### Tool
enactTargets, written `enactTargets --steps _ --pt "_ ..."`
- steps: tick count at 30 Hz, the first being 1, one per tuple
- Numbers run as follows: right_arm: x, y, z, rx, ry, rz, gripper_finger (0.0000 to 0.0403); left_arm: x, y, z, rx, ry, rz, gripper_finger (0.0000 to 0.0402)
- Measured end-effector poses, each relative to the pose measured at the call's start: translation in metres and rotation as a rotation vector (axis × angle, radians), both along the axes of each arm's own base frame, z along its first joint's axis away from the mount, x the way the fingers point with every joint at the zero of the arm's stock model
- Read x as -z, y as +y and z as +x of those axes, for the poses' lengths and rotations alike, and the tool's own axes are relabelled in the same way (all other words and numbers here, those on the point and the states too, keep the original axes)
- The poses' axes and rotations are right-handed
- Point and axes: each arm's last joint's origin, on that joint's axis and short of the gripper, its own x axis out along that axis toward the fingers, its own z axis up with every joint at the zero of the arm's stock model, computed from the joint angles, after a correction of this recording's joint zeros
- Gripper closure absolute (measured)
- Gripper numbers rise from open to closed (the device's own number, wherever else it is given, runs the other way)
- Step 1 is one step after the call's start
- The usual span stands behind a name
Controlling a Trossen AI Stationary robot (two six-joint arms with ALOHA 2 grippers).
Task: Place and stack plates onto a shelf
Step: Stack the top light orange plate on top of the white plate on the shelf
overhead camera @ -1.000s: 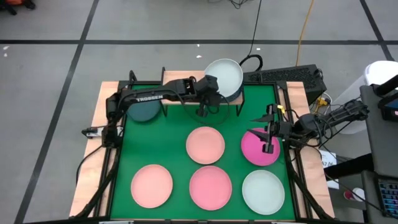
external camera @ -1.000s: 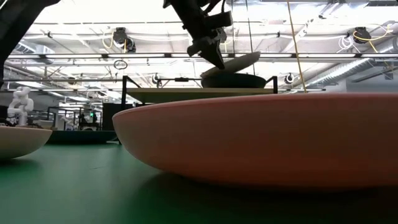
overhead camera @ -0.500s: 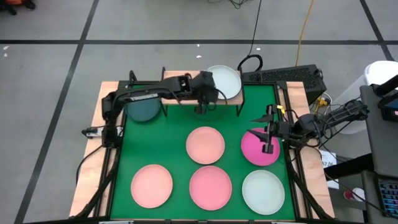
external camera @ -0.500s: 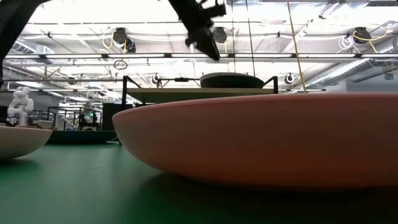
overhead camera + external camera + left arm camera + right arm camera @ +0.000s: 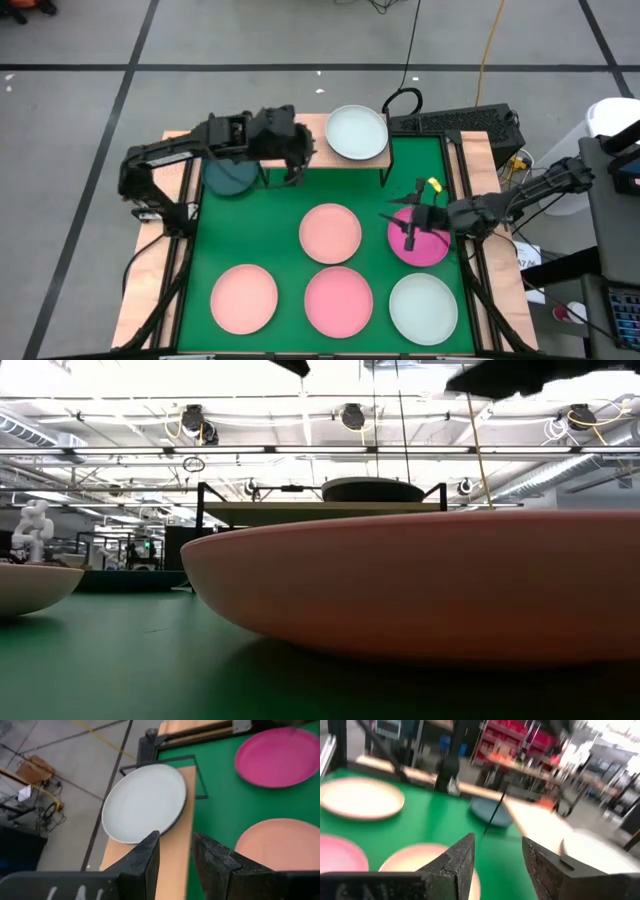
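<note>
With my left gripper [image 5: 297,168] empty and spread by the shelf [image 5: 300,130], I'd lower my spread right gripper [image 5: 410,226] squarely over the magenta plate [image 5: 425,248] rim before pinching.

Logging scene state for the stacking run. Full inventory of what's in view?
mint-white plates: 2; one on a dark plate on the shelf's right end, one at the mat's near right corner.
dark teal plate: 1 clearly seen, just left of the shelf.
light pink plates: 3; mat centre, near left, near centre.
magenta plate: 1, right side of mat.
shelf: 1, light wood, black legs, far edge of mat.
green mat: 1.
left gripper: open, above the shelf's left part.
right gripper: open, over the magenta plate.
</note>
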Motion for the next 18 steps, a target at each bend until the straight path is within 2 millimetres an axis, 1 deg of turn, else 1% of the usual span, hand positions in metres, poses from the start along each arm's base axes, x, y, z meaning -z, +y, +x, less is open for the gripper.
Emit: enactTargets --steps 2,6,9,13,18 --pt "0.008 0.001 0.003 0.012 0.049 0.025 0.0255 0.003 -0.009 -0.008 0.014 -0.029 -0.01 0.0282" --pt "0.017 0.002 0.004 0.029 0.103 0.088 0.0255 0.019 -0.026 -0.024 0.031 -0.118 -0.049 0.0282" --pt "0.025 0.002 0.004 0.018 0.168 0.127 0.0255 0.038 -0.038 -0.035 0.042 -0.22 -0.084 0.0282" --pt "0.029 0.004 0.007 -0.06 0.204 0.164 0.0255 0.067 -0.051 -0.049 0.082 -0.395 -0.091 0.0282" --pt "0.04 0.007 0.015 -0.115 0.285 0.168 0.0255 0.097 -0.062 -0.068 0.106 -0.597 -0.119 0.0282"
